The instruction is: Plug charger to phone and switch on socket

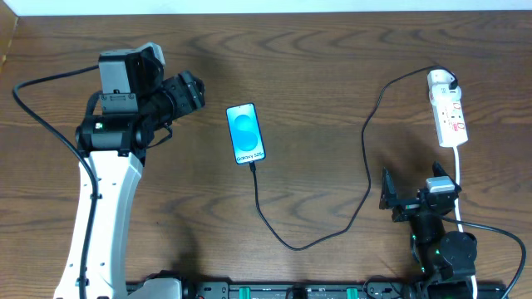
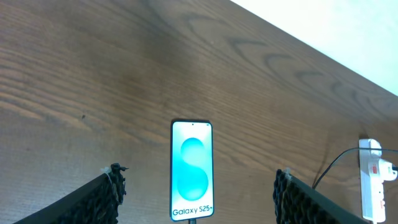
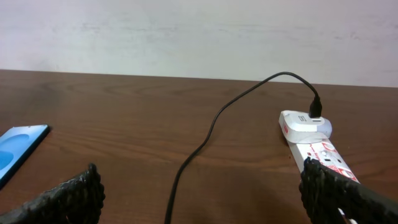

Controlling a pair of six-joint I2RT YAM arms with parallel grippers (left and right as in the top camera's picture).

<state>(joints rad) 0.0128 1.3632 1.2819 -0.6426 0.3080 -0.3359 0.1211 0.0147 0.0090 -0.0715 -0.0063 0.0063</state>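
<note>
The phone lies flat mid-table with its blue-cyan screen lit. It also shows in the left wrist view and at the left edge of the right wrist view. The charger's black cable runs from the phone's near end, where its plug tip sits at the phone's edge, round to the white adapter on the socket. My left gripper is open and empty, left of the phone. My right gripper is open and empty, in front of the socket.
The socket also shows in the left wrist view and the right wrist view, with the adapter at its far end. A white lead runs from the socket toward the right arm. A thick robot cable loops at the left.
</note>
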